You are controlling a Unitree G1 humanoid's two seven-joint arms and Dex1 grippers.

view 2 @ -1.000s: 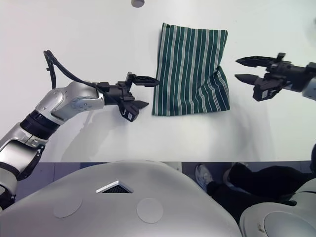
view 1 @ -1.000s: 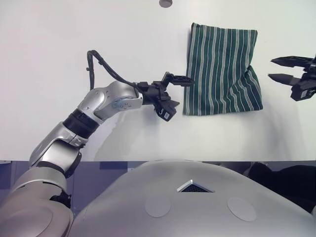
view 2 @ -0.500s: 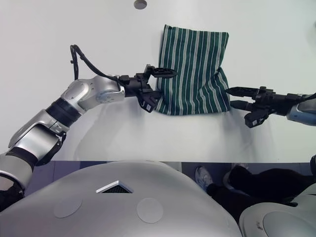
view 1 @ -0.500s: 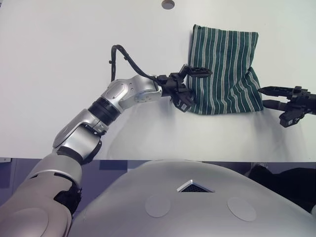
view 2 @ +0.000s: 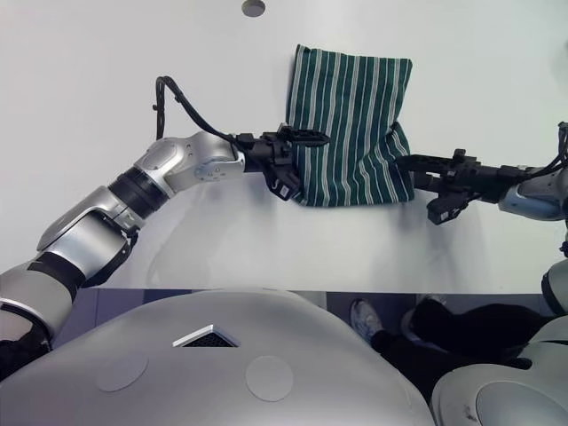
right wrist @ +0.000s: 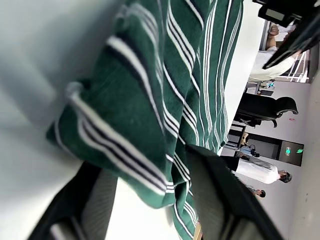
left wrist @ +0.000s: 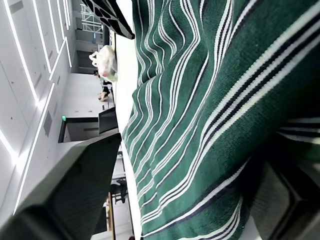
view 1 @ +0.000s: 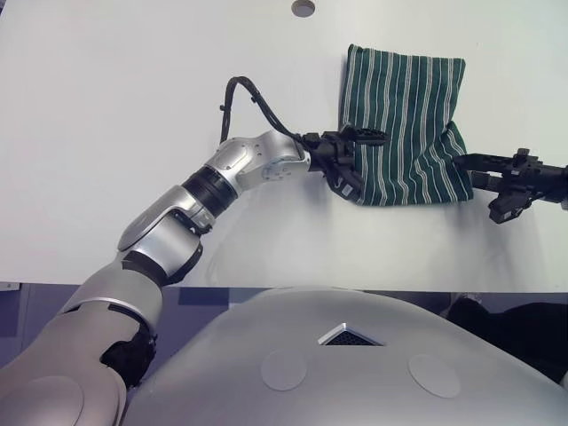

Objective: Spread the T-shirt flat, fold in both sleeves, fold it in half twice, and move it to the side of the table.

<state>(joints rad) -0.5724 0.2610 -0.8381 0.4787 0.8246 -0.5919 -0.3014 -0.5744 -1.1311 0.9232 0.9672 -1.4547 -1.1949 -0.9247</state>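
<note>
White table [view 1: 133,89], green T-shirt [view 1: 404,124] folded compact, thin white stripes

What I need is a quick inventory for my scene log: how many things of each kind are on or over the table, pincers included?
Green striped T-shirt, folded: 1
Robot pincers, both at the T-shirt's near corners: 2 (left pincer, right pincer)
Round grey disc at the table's far edge: 1
Total: 4
</note>
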